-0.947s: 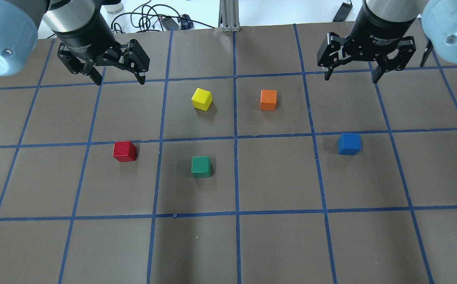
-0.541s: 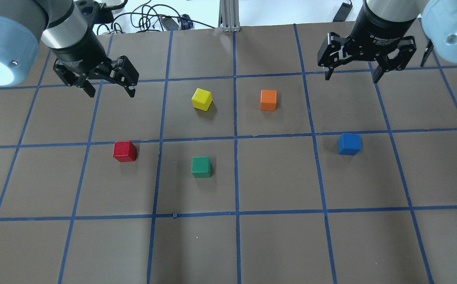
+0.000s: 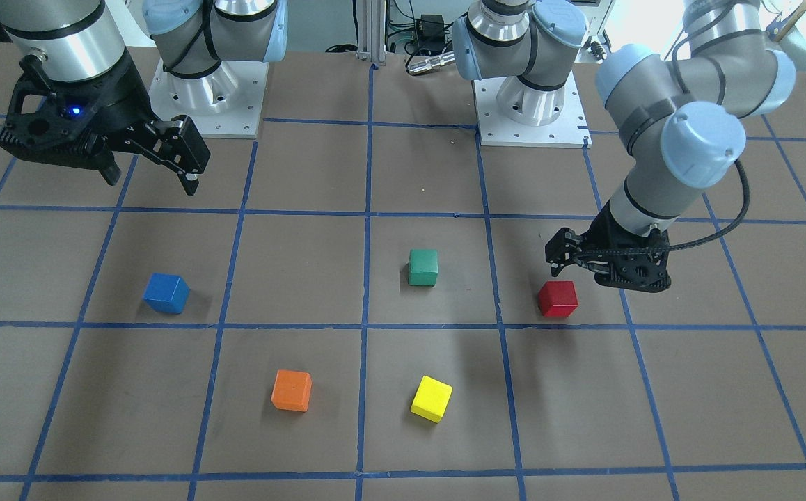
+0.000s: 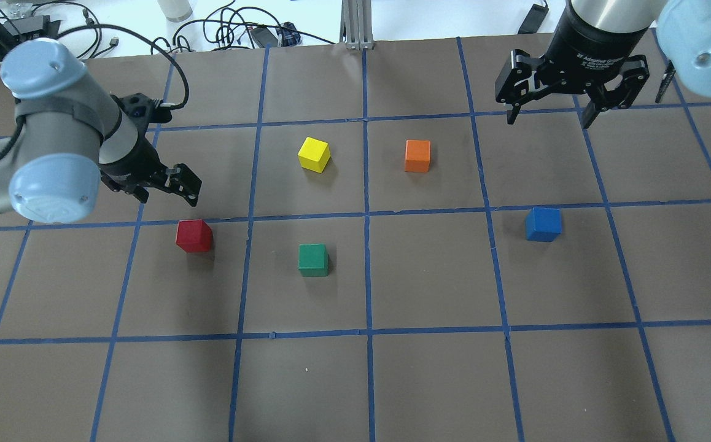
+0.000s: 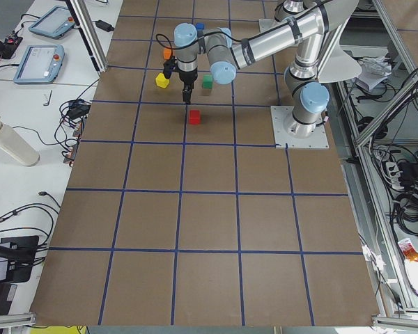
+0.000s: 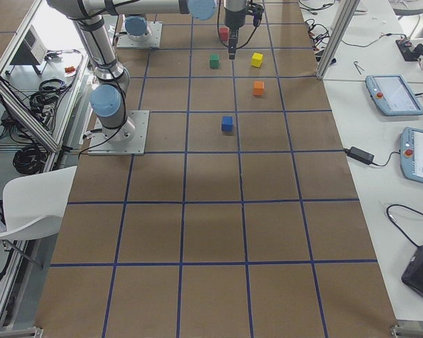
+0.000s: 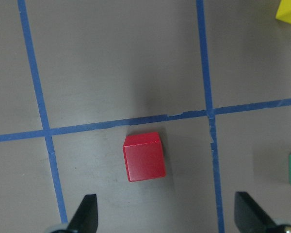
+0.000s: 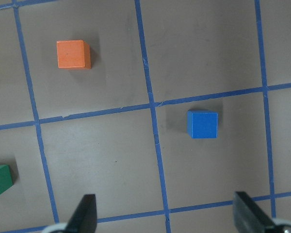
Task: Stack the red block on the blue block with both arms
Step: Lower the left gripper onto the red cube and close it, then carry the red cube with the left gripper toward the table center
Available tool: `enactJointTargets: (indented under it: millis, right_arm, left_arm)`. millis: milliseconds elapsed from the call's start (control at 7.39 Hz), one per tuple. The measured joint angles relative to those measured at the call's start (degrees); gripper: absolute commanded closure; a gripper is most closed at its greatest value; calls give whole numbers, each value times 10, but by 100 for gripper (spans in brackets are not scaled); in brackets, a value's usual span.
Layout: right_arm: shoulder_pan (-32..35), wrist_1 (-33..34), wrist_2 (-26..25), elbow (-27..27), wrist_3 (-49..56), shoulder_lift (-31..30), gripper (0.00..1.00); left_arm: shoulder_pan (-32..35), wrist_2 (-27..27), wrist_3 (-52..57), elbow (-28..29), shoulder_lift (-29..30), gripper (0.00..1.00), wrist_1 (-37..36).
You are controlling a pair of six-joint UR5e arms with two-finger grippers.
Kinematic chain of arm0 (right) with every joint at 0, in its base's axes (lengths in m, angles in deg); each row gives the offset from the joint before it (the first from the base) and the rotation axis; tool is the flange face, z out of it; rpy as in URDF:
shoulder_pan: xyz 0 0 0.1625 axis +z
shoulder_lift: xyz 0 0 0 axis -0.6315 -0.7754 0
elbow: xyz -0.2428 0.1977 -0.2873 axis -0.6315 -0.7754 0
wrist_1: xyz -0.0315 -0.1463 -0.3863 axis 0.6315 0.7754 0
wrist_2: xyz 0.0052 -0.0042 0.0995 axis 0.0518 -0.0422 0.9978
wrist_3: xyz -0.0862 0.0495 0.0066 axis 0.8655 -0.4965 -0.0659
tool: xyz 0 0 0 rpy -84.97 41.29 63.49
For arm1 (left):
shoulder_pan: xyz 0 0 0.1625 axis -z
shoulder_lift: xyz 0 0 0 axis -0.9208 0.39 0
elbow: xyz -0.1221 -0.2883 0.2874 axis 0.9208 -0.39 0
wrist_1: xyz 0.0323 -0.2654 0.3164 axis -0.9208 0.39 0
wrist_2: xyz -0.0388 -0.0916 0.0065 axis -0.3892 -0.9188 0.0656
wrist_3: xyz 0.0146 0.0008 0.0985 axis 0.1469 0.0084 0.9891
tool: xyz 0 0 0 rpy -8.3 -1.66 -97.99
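— State of the left gripper [image 4: 168,193]?
— Fingers spread wide, gripping nothing. Pointing down, hanging above the table [image 4: 429,380].

— Whereabouts of the red block [image 4: 194,236]?
— Flat on the table, touching neither finger. In the left wrist view, just beyond the two fingertips and lined up with the gap between them, a little nearer the left-hand tip. Not yet between the fingers.

— State of the right gripper [image 4: 547,116]?
— Also open, fingers wide apart and empty, held up over the table.

— And the blue block [image 4: 543,223]?
— Alone on the table, well apart from the right gripper's fingers. In the right wrist view, far beyond the fingertips, within the span of the gap, somewhat nearer the right-hand tip. Well apart from the red block too, with nothing resting on top.

— Anything else near the fingers?
— Green block [image 4: 312,259] at the right edge of the left wrist view, outside the right-hand fingertip. Yellow block [image 4: 314,153] in that view's top right corner, far past the tips. Orange block [image 4: 417,155] in the right wrist view, far beyond the left-hand fingertip. All three free on the table, touching nothing.
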Motion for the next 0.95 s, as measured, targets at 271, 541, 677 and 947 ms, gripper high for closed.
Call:
enactJointTargets:
  millis: [271, 541, 677, 947]
  right_arm:
    - [0, 0, 0, 1, 0, 0, 0]
    - [0, 0, 0, 2, 1, 0, 0]
    - [0, 0, 0, 2, 1, 0, 0]
    - [0, 0, -1, 2, 1, 0, 0]
  left_arm:
    - [-6, 1, 4, -33, 35, 0, -40]
    - [-6, 1, -1, -37, 65, 41, -52]
    - [-6, 1, -2, -37, 74, 67, -53]
    - [-6, 3, -2, -32, 82, 82, -54]
